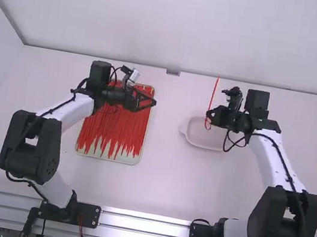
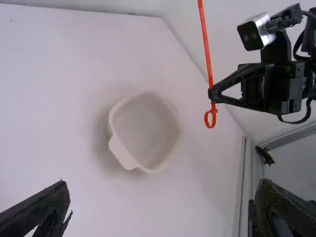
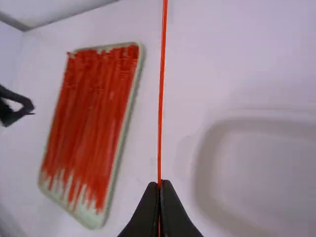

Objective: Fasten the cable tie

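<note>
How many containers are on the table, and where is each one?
2. A flat tray of red cable ties lies left on the table; an empty white bowl sits right of the middle.

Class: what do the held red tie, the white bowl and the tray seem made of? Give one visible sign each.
Cable tie: likely plastic, smooth even red; thin strip standing straight from the right pincer.
Bowl: probably matte white plastic, thin rounded rim.
Tray: pale matte rim; material unclear, perhaps plastic.
</note>
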`<state>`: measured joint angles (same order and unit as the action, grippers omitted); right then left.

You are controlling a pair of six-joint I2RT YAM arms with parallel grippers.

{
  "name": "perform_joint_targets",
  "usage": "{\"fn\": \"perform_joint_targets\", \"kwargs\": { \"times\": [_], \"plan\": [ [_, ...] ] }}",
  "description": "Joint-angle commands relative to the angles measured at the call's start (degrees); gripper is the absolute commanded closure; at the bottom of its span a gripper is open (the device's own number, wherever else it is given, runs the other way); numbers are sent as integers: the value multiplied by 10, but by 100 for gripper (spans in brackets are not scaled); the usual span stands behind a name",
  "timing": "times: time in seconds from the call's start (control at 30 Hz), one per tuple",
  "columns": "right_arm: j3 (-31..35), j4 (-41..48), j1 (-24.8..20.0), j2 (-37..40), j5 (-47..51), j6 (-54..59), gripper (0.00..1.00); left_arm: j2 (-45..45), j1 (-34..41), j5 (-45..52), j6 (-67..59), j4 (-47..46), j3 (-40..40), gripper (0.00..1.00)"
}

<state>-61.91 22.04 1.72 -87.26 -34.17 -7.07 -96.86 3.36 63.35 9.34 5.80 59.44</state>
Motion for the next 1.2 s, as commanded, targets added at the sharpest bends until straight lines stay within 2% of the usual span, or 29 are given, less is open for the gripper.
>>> {"fn": "perform_joint_targets", "kwargs": {
  "times": [0.0, 0.43, 0.73, 0.77, 0.83, 0.87, 0.9, 1.07, 1.17],
  "plan": [
    [-10, -15, 17, -5, 58, 9, 100, 3, 5, -5, -13, 2, -2, 1],
    [-10, -86, 24, -157, 59, -4, 100, 3, 3, -15, -17, -10, -3, 1],
    [-10, -95, 24, -196, 72, -17, 100, 3, 3, -14, -17, -9, -3, 1],
    [-11, -97, 24, -195, 72, -17, 93, 3, 3, -15, -17, -9, -3, 1],
    [-11, -98, 24, -195, 73, -17, 88, 3, 3, -15, -17, -10, -3, 1],
    [-11, -99, 23, -195, 72, -17, 80, 3, 3, -15, -17, -10, -3, 1],
    [-11, -99, 20, -195, 72, -17, 0, 3, 3, -15, -17, -10, -3, 1],
    [-11, -79, 6, -194, 59, -23, 0, 3, -5, -12, -16, -11, -3, 1],
    [-11, -51, -12, -182, 5, -15, 0, 6, -24, -2, 26, -12, -2, 1]
  ]
}}
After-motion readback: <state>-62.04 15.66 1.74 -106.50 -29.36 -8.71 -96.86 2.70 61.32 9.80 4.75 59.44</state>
